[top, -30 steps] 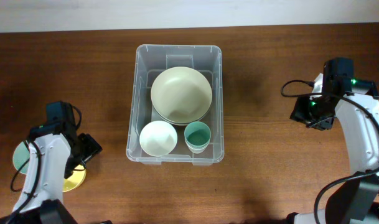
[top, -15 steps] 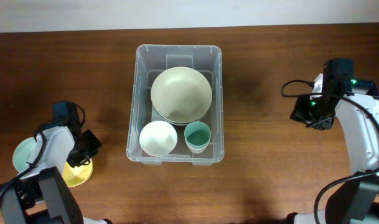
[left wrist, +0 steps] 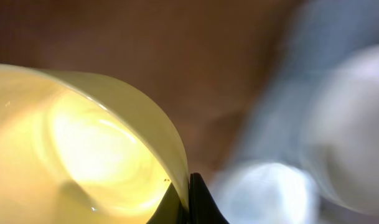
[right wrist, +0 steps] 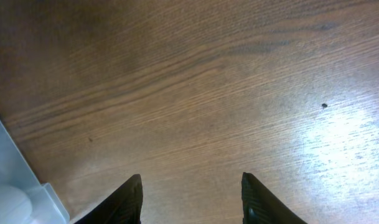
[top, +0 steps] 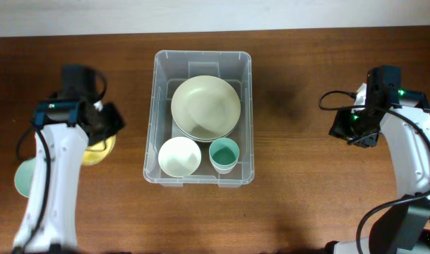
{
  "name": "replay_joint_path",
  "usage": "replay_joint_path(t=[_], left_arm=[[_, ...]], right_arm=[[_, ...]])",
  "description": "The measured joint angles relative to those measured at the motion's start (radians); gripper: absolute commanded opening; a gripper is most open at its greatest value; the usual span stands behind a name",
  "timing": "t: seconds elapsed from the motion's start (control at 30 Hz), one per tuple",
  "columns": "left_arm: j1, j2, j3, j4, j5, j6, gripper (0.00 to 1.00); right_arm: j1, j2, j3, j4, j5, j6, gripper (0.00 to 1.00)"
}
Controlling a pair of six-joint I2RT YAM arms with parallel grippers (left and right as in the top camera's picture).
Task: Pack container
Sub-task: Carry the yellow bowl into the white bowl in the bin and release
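The left gripper has its jaws clamped on the rim of a yellow bowl, one dark finger showing against the bowl's edge in the wrist view; from above, the bowl sits under the gripper just left of the container, and I cannot tell whether it is off the wood. The right gripper has its jaws apart with nothing between them, over bare table well to the right, a pale corner of the container just showing at the lower left of its wrist view. The container stands in the middle of the table, long side running away from me. Inside, a big bowl of pale green fills the far part, and at the near end a white bowl and a teal cup stand side by side. A mint bowl lies near the left edge, partly behind the left arm. The table is dark brown wood; a strip of white wall runs along its far side.
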Motion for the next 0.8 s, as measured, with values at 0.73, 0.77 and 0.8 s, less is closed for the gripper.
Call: replay_joint_path(t=[0.73, 0.77, 0.8], left_arm=[[-0.595, 0.28, 0.13, -0.067, -0.024, 0.0, 0.02], [-0.595, 0.289, 0.129, -0.076, -0.024, 0.0, 0.06], [-0.595, 0.298, 0.128, -0.084, -0.023, 0.001, 0.16]], right_arm=[[0.0, 0.0, 0.0, 0.0, 0.0, 0.0, 0.47], [0.0, 0.0, 0.0, 0.0, 0.0, 0.0, 0.47], [0.0, 0.0, 0.0, 0.0, 0.0, 0.0, 0.47]])
